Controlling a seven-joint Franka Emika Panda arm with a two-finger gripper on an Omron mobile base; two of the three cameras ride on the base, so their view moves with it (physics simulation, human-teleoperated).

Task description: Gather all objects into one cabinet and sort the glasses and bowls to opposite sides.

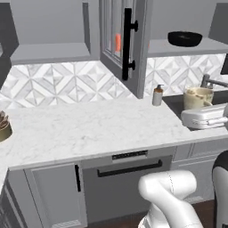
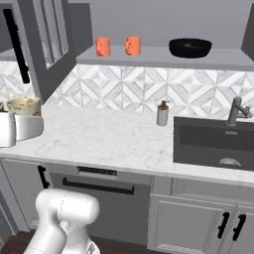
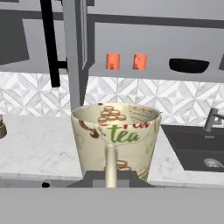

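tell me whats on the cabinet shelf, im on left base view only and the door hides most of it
Observer: Two orange cups stand on the shelf left of the black bowl, clear in the right base view.
Operator: are the cups touching each other
Observer: No, there is a gap between them, and a wider gap from the right cup to the bowl.
Operator: is the mug really in the gripper, i just see its rim
Observer: In the hand view the mug sits upright right at the gripper, handle toward the camera; the fingertips are hidden, so I cannot confirm the grip.
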